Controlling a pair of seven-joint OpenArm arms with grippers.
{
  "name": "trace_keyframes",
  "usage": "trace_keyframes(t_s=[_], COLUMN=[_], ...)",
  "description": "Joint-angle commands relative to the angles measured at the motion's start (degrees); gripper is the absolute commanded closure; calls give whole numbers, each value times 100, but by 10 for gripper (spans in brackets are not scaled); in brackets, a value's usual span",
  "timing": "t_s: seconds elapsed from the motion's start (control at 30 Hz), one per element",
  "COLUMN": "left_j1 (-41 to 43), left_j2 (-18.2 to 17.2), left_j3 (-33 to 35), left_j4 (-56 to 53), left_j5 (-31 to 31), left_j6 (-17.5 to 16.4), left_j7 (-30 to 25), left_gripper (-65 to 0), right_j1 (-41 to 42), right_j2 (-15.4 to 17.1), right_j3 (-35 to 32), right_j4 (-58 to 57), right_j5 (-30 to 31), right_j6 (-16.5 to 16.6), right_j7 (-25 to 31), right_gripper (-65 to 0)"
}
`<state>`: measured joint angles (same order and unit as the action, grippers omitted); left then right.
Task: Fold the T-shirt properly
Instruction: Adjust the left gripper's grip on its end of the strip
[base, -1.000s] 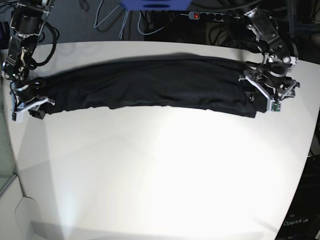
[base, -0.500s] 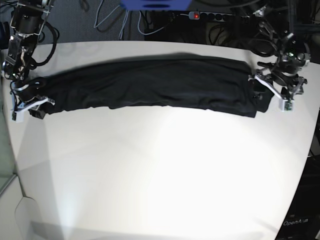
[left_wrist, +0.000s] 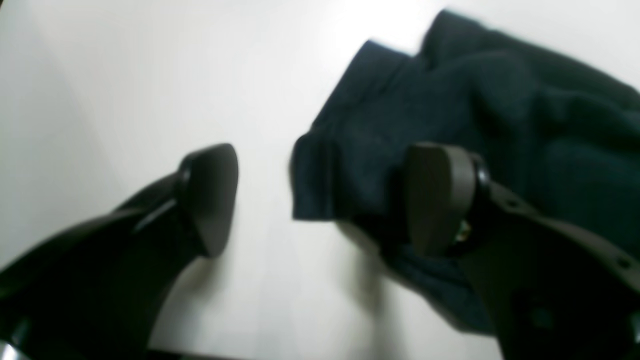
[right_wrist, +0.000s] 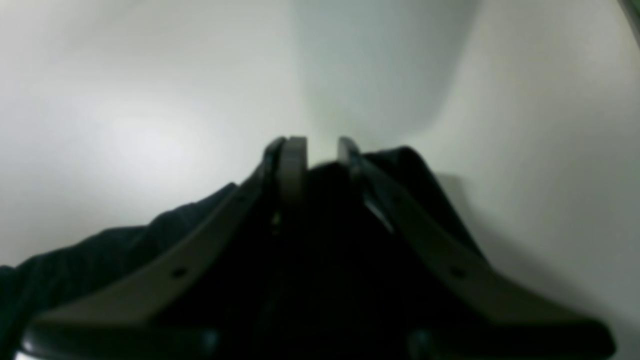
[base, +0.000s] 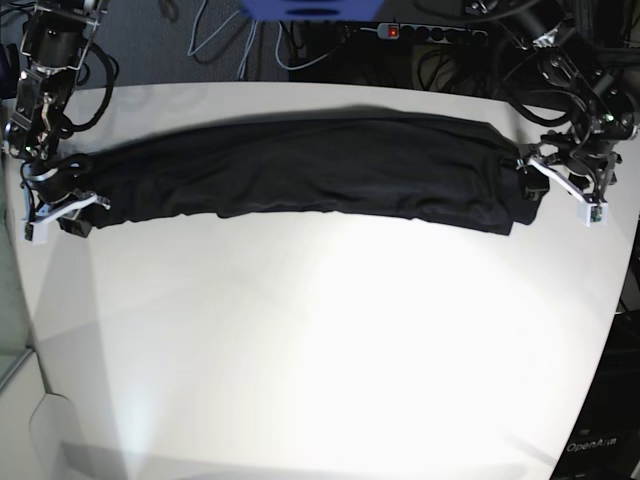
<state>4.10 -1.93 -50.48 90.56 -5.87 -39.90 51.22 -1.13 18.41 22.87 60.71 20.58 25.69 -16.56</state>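
Observation:
The black T-shirt (base: 300, 170) lies as one long folded band across the back of the white table (base: 320, 350). At the band's right end in the base view my left gripper (base: 566, 190) stands open, just off the cloth. In the left wrist view its fingers (left_wrist: 210, 195) are spread wide around the T-shirt's corner (left_wrist: 500, 125), holding nothing. My right gripper (base: 62, 215) sits at the band's left end. The right wrist view shows the right gripper (right_wrist: 320, 160) nearly closed, with dark T-shirt fabric (right_wrist: 100, 260) pinched between its fingers.
A power strip (base: 400, 32) with a red light, loose cables (base: 220, 40) and a blue object (base: 310, 8) lie behind the table's far edge. The table's right edge runs close to the left arm.
My open left gripper has drawn off the T-shirt's end and moved right, toward the table edge. The cloth stayed flat. The right arm has not moved.

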Motion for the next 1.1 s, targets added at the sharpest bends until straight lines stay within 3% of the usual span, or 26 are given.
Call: trace_keyframes(t_s=[0.0, 0.17, 0.87, 1.07], left_j1=[-45, -194, -247, -379], left_j2=[-92, -101, -48, -92], left_j3=[-3, -3, 613, 586], left_j4=[126, 82, 47, -630], left_j5=[-112, -86, -59, -59], left_j6=[-10, -10, -10, -10], left_j7=[-28, 421, 386, 377], left_gripper=[-499, -499, -499, -499], right_j1=[-138, -138, -129, -129], right_j2=[-35, -35, -35, -35], right_j3=[-68, -270, -296, -296], right_j4=[-106, -106, -106, -106], right_j5=[-357, -357, -357, -357], right_j6=[20, 20, 20, 20], right_j7=[-907, -907, -907, -907], right_gripper=[-92, -92, -92, -92])
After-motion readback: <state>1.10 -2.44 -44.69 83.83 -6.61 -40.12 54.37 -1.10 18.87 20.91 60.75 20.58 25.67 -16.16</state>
